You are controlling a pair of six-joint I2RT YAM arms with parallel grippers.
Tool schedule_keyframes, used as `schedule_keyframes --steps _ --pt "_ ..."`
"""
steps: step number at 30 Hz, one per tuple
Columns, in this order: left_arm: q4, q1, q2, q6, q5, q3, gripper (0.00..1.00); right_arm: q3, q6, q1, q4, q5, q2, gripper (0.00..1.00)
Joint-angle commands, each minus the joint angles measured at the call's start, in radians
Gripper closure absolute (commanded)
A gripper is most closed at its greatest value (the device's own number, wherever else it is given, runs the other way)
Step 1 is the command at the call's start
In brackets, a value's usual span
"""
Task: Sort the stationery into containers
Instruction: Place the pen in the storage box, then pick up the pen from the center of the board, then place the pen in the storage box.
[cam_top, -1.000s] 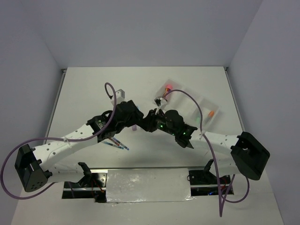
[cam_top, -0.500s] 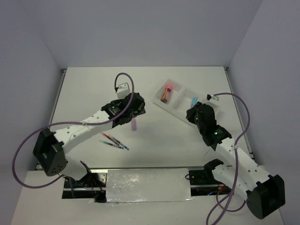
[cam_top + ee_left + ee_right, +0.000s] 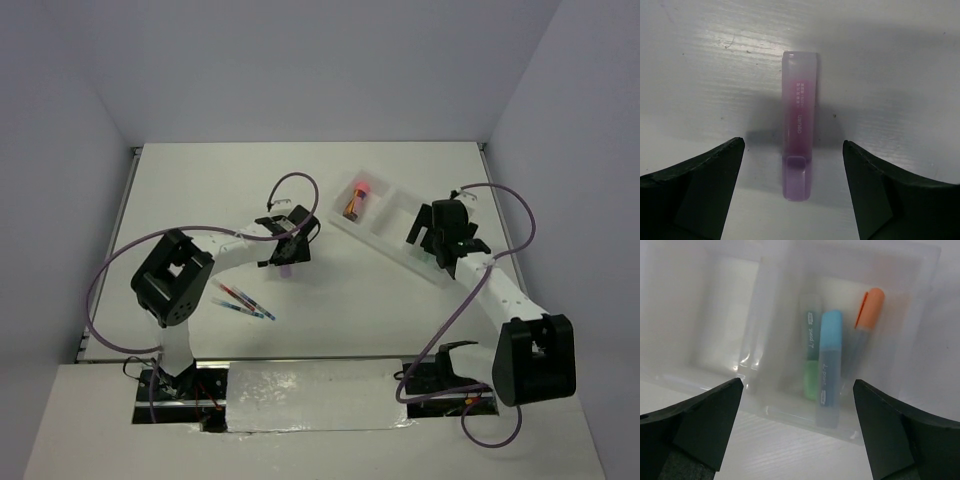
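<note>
My left arm (image 3: 225,240) and right arm (image 3: 490,285) are built alike: slim white links joined by blocky black housings (image 3: 172,280); a thin purple cable (image 3: 296,177) loops loose along each one; the white links carry rows of small dark holes; my fingers (image 3: 690,200) are matte black wedges with curved inner edges, the same on the other wrist (image 3: 690,435).

White tray (image 3: 752,330), green marker (image 3: 811,352), blue marker (image 3: 830,360), orange marker (image 3: 869,310) in 1 compartment
</note>
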Motion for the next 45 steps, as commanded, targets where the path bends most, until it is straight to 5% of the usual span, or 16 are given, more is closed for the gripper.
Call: schedule_keyframes --steps 1,6,8,9,12,19,31,34,36,40,42,43,45 --pt "0.036 0.018 0.056 0.026 0.027 0.044 0.09 0.073 -0.034 0.002 0.009 -0.013 -0.023 0.00" --pt "0.050 0.025 0.119 0.007 0.057 0.033 0.43 0.055 -0.018 0.095 -0.001 -0.069 -0.167 0.00" --pt "0.059 0.029 0.131 0.009 0.073 0.035 0.63 0.034 -0.011 0.143 0.015 -0.135 -0.226 0.00" --pt "0.059 0.028 0.128 0.001 0.077 0.031 0.85 0.006 -0.011 0.198 0.051 -0.176 -0.243 0.00" --pt "0.078 0.022 0.046 -0.016 0.090 -0.011 1.00 -0.078 0.030 0.276 0.189 -0.372 -0.280 0.00" --pt "0.193 -0.041 -0.276 -0.080 0.173 -0.111 1.00 -0.206 0.120 0.583 0.558 -0.445 -0.208 0.00" --pt "0.317 -0.126 -0.490 -0.148 0.297 -0.159 1.00 -0.112 0.143 0.689 0.702 -0.352 -0.038 0.11" --pt "0.316 -0.133 -0.502 -0.155 0.293 -0.159 1.00 -0.109 0.153 0.689 0.736 -0.350 -0.038 0.20" --pt "0.332 -0.135 -0.508 -0.163 0.302 -0.169 1.00 -0.091 0.158 0.691 0.737 -0.353 -0.020 0.41" --pt "0.391 -0.133 -0.540 -0.180 0.325 -0.214 0.84 -0.062 0.184 0.691 0.731 -0.363 0.037 1.00" --pt "0.389 -0.133 -0.548 -0.174 0.314 -0.208 0.45 -0.091 0.196 0.689 0.766 -0.376 0.031 1.00" --pt "0.400 -0.132 -0.553 -0.165 0.308 -0.202 0.06 -0.108 0.201 0.683 0.747 -0.373 0.019 1.00" --pt "0.356 -0.126 -0.542 -0.117 0.263 -0.168 0.01 -0.115 0.197 0.671 0.669 -0.302 -0.060 1.00"
